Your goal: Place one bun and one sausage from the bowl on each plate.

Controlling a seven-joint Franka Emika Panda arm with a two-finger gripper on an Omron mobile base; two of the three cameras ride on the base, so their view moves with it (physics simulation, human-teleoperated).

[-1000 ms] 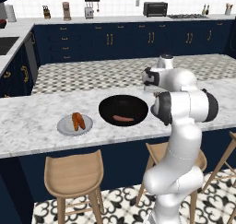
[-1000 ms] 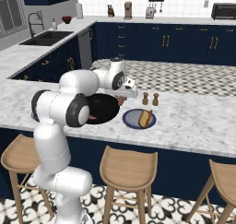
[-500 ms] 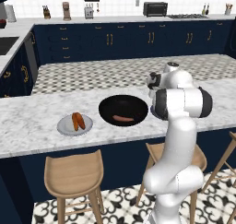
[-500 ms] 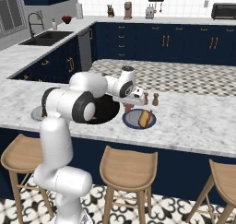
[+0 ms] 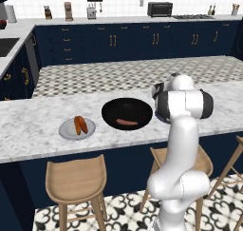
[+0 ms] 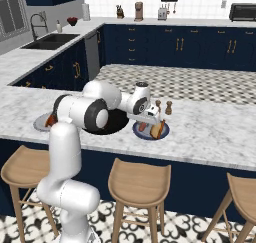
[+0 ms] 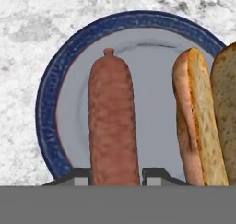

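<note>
The gripper (image 7: 114,176) is clamped on a sausage (image 7: 113,126), its two dark finger tips pressed against the sausage's lower end on either side. This sausage is a smooth reddish-brown cylinder with a small nub at its far tip, and it lies over the middle of the blue-rimmed plate (image 7: 48,112), a flat round dish with a pale grey centre and a mottled dark-blue border; whether it rests on the dish or hangs just above it cannot be told. Just beside the sausage, apart from it, lies a split bun (image 7: 198,121), long and golden-tan with a speckled crust.

In the right base view that plate (image 6: 164,133) sits near the front edge of the white, grey-veined marble counter (image 6: 220,132), with two small brown shakers (image 6: 163,107) behind it. The black bowl (image 5: 127,112), wide, shallow and round, sits near the middle of the counter and holds one more sausage (image 5: 127,122) on its front part. Toward the counter's left end, well apart from the bowl, the light grey plate (image 5: 66,131) carries only a split bun. Wooden stools (image 5: 77,181) with curved seats stand in front of the counter.
</note>
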